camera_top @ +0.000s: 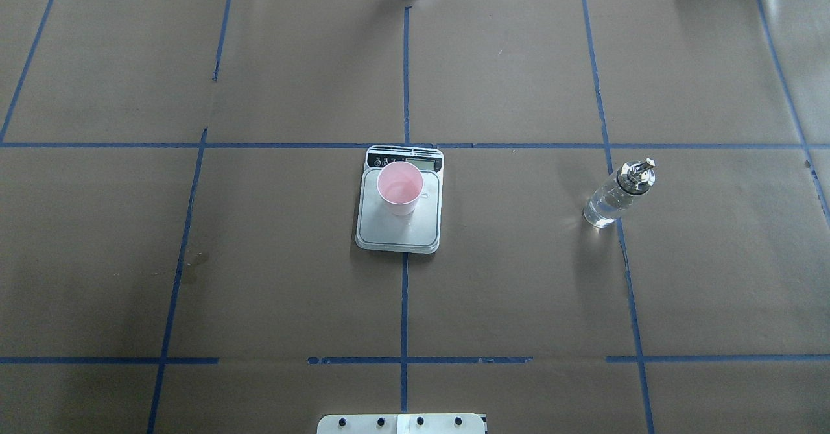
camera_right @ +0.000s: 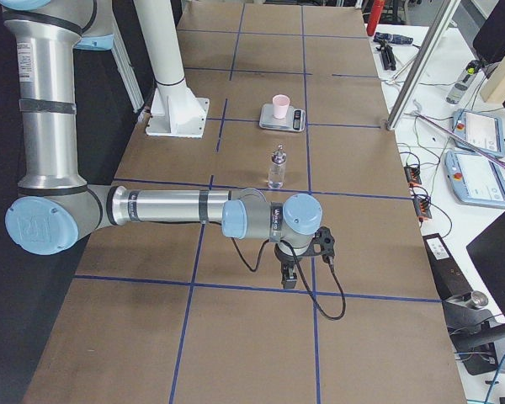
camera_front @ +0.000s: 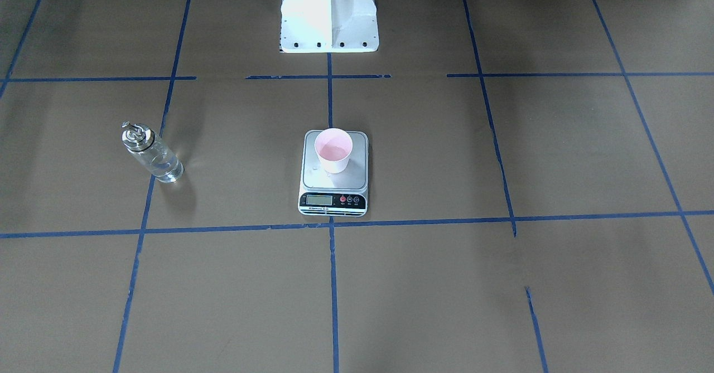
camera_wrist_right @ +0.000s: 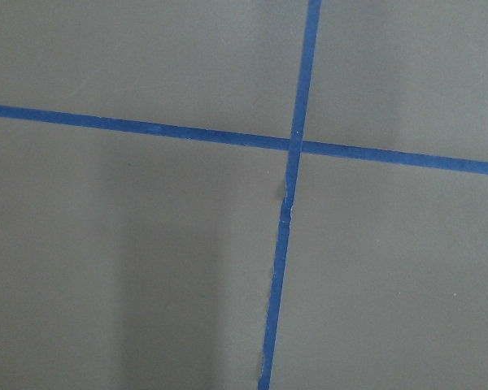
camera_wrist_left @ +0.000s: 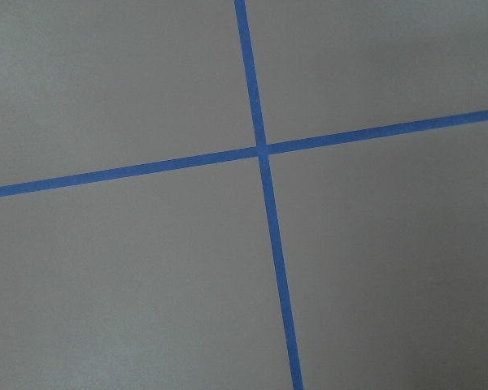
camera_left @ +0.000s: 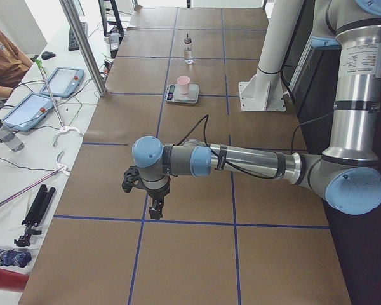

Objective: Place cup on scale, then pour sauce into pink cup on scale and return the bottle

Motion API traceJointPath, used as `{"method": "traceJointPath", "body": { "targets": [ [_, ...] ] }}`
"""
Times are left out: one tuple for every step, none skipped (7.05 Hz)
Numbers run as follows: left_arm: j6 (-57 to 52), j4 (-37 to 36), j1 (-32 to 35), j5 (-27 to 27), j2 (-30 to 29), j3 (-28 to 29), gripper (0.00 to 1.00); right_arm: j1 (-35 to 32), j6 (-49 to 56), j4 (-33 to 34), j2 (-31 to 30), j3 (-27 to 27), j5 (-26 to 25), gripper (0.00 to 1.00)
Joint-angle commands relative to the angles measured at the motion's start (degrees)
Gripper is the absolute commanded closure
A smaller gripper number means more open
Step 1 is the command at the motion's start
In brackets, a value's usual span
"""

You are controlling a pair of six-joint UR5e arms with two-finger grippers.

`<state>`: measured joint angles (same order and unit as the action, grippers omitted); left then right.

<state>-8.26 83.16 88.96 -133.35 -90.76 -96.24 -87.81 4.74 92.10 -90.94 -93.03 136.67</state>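
Note:
The pale pink cup (camera_top: 401, 188) stands upright on the silver scale (camera_top: 400, 226) at the table's middle; both also show in the front view, cup (camera_front: 333, 150) on scale (camera_front: 333, 180). The clear bottle (camera_top: 617, 195) with its silver pourer cap stands upright on the table, apart from the scale, on the robot's right; it also shows in the front view (camera_front: 152, 153). No liquid is clearly visible in the cup. My left gripper (camera_left: 156, 210) and right gripper (camera_right: 290, 276) hang over bare table far from these things, seen only in the side views; I cannot tell whether they are open.
The table is covered in brown paper with blue tape lines. The white robot base (camera_front: 329, 13) stands at the robot's edge. A person (camera_left: 3, 57) sits with tablets (camera_left: 63, 81) and cables beyond the far edge. Both wrist views show only paper and tape.

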Motion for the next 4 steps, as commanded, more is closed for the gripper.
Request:
{"method": "traceJointPath", "body": {
  "targets": [
    [0.0,0.1,-0.2,-0.1,0.0,-0.1,0.0,0.0,-0.6,-0.4,-0.1,-0.2,0.0,0.0],
    [0.0,0.1,-0.2,-0.1,0.0,-0.1,0.0,0.0,-0.5,-0.5,0.0,-0.3,0.0,0.0],
    [0.0,0.2,-0.2,-0.1,0.0,-0.1,0.0,0.0,-0.3,-0.5,-0.1,-0.3,0.0,0.0],
    [0.0,0.2,-0.2,-0.1,-0.1,0.0,0.0,0.0,-0.4,-0.5,-0.1,-0.3,0.0,0.0]
  ]
}}
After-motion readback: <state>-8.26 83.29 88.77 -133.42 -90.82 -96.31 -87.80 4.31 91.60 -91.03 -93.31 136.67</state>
